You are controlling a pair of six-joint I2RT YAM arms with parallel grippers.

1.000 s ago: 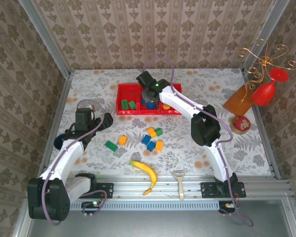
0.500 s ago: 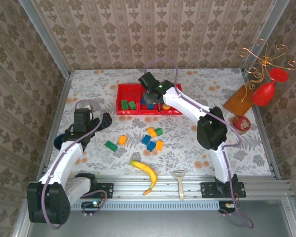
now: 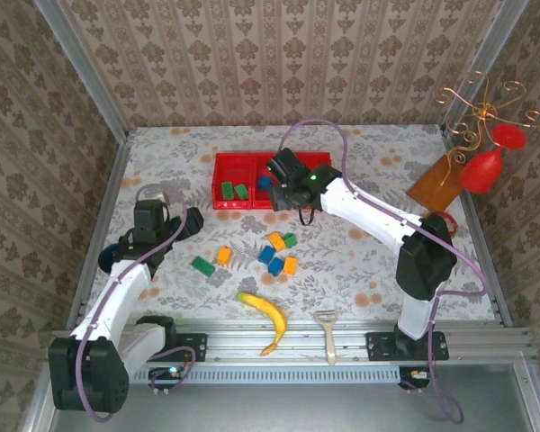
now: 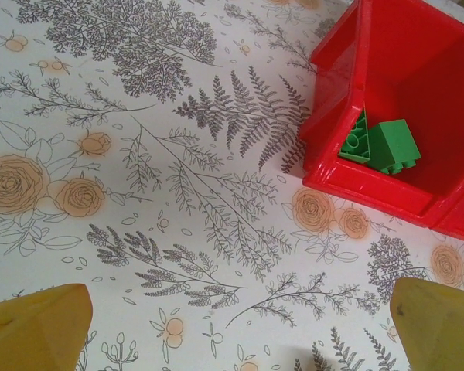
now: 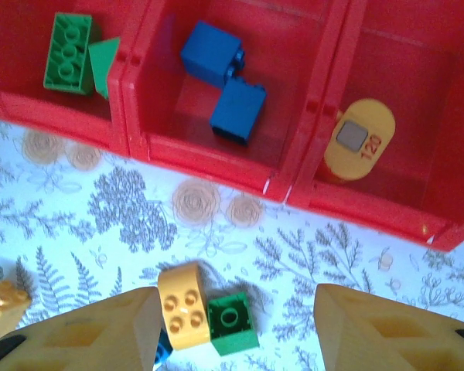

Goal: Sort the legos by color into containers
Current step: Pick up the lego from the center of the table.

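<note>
The red three-compartment tray (image 3: 225, 203) holds green bricks (image 3: 233, 190) on the left. In the right wrist view the tray (image 5: 209, 166) has green bricks (image 5: 69, 52) in the left bay, two blue bricks (image 5: 224, 89) in the middle and one orange brick (image 5: 358, 139) in the right. My right gripper (image 3: 292, 194) (image 5: 236, 313) hangs open over the tray's near edge, above a loose orange brick (image 5: 183, 307) and a green one (image 5: 233, 323). Several more bricks lie loose (image 3: 274, 266), with a green one (image 3: 202, 265) and an orange one (image 3: 223, 256) apart on the left. My left gripper (image 3: 195, 219) (image 4: 240, 313) is open and empty over bare cloth, near the tray's corner (image 4: 332, 147).
A yellow banana (image 3: 264, 315) and a peeler (image 3: 327, 328) lie near the front rail. At the far right stand a red goblet ornament (image 3: 481, 166), a copper wire stand (image 3: 481, 108), a wooden board (image 3: 435, 183) and a round tin (image 3: 441, 225).
My right gripper has drawn back from over the tray's middle compartment toward the near side and right, uncovering the blue bricks. The left arm has hardly moved.
</note>
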